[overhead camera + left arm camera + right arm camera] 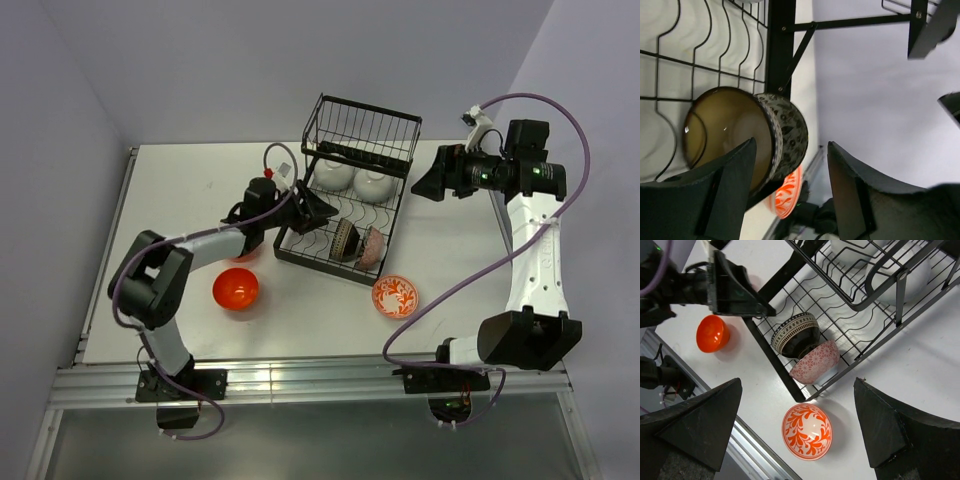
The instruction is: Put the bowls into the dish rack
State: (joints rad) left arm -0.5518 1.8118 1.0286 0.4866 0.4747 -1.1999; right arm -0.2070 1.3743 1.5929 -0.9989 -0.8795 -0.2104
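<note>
The white table (180, 190) carries a black wire dish rack (362, 125), a glossy orange-red bowl (236, 289) to its left, and an orange-and-white patterned bowl (396, 296) near its right corner.

We look down on a white table (200, 170) boxed in by pale lavender walls (300, 60) at nine, twelve and three o'clock, with a metal rail (320, 378) and grey floor (320, 445) at six o'clock.

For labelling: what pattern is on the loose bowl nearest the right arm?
The bowl has orange scrolls on white; clearest in right wrist view.
</note>
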